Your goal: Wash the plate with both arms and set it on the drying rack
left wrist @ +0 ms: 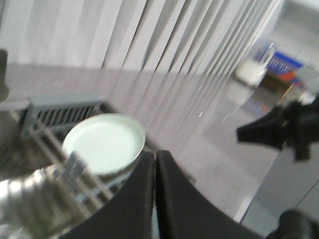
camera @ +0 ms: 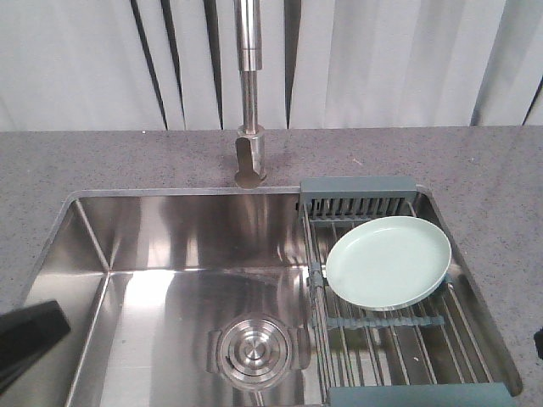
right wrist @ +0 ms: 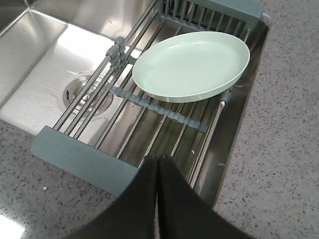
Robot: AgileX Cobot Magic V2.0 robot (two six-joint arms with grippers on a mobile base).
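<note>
Plate [right wrist: 192, 64] rests on drying rack [right wrist: 149, 107], beyond right gripper [right wrist: 158, 167]

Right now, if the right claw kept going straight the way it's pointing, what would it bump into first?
Probably the drying rack: its steel rods lie just ahead of the shut right claw. The plate rests further along the same line. Depth is hard to judge from the wrist view.
</note>
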